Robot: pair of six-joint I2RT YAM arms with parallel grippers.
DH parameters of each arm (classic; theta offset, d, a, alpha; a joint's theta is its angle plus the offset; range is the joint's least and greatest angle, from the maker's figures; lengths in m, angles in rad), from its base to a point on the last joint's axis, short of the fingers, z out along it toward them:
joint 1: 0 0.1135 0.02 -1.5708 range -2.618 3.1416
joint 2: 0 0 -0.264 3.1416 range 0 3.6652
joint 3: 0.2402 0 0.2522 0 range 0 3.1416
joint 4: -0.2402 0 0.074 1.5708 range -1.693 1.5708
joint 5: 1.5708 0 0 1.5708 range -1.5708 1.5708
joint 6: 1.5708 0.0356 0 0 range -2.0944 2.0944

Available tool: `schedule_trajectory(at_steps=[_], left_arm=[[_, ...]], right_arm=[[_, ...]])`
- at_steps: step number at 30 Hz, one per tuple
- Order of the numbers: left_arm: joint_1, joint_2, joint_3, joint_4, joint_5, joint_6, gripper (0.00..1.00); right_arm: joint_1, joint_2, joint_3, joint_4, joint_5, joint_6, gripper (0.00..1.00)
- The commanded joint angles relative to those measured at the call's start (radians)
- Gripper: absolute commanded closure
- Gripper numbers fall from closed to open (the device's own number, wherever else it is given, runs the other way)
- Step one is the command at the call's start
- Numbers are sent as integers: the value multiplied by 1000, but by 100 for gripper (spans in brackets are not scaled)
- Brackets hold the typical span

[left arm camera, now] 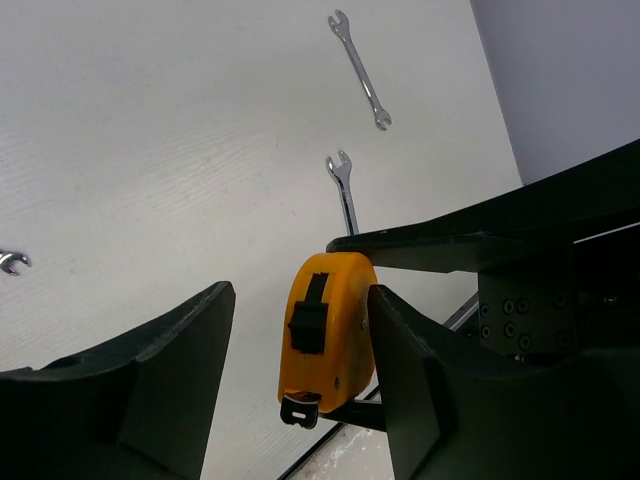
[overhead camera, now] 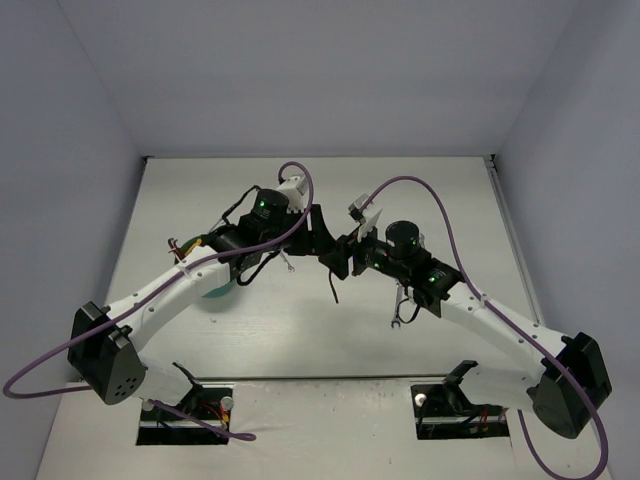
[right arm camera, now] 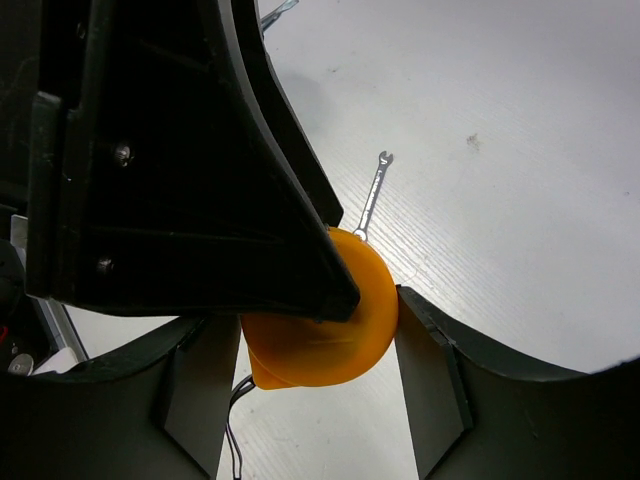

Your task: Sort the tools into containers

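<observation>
Mid-air handover, I judge: right gripper [right arm camera: 305, 315] pinches the orange tape measure [left arm camera: 328, 325]; left gripper [left arm camera: 300, 292], fingers wide, should close next.

walls [overhead camera: 300, 70]: pale grey | tabletop [overhead camera: 440, 200]: white | light: even

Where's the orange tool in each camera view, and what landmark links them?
Top external: no orange shows in this view.
Left wrist: orange tool at lower centre, between the jaws.
Right wrist: lower centre too, between the jaws.
Shared landmark: the black gripper fingers around it in both wrist views.
</observation>
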Motion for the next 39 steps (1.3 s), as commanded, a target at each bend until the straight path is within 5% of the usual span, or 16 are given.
schedule_trajectory(at_steps=[1,4,13,20,22,30,39], left_arm=[[-3,-22,38,21,45,-6,48],[-2,-13,36,30,59,-11,54],[-2,9,41,57,120,-35,100],[48,-23,50,18,87,-6,100],[72,-41,56,-26,53,33,100],[166,-169,93,-225,-323,197,100],[277,-177,-10,-164,-623,239,100]], right_arm=[[5,-30,13,116,-19,-9,82],[4,-31,10,124,-27,-7,81],[5,-41,-4,131,-20,-10,73],[4,-50,-20,130,4,-18,21],[4,-55,-23,126,7,-16,13],[3,-108,-52,85,78,-16,8],[2,-105,-79,62,165,-10,7]])
